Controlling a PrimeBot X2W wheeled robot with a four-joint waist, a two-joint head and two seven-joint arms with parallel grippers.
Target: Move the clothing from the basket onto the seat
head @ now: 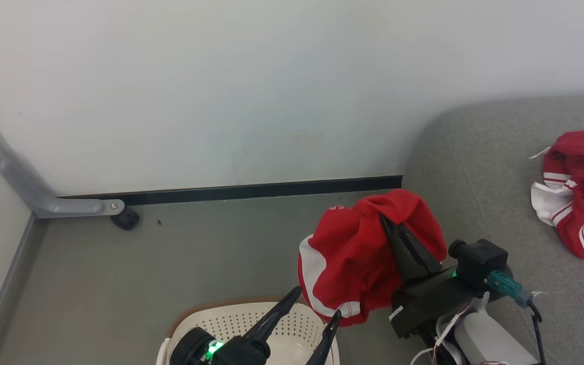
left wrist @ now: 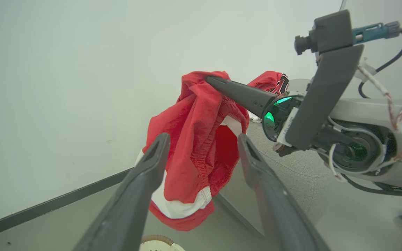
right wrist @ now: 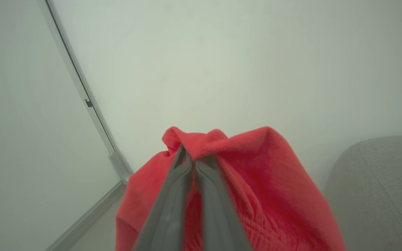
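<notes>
A red garment with white trim hangs in the air above the floor, pinched at its top by my right gripper, which is shut on it. Seen from the left wrist, the same garment droops from the right gripper. My left gripper is open over the cream-white basket, its fingers apart and holding nothing. A second red garment with white stripes lies on the grey seat at the right.
A pale wall with a black skirting strip runs behind. A grey metal leg with a black caster stands at the left corner. The grey floor lies between the basket and the wall.
</notes>
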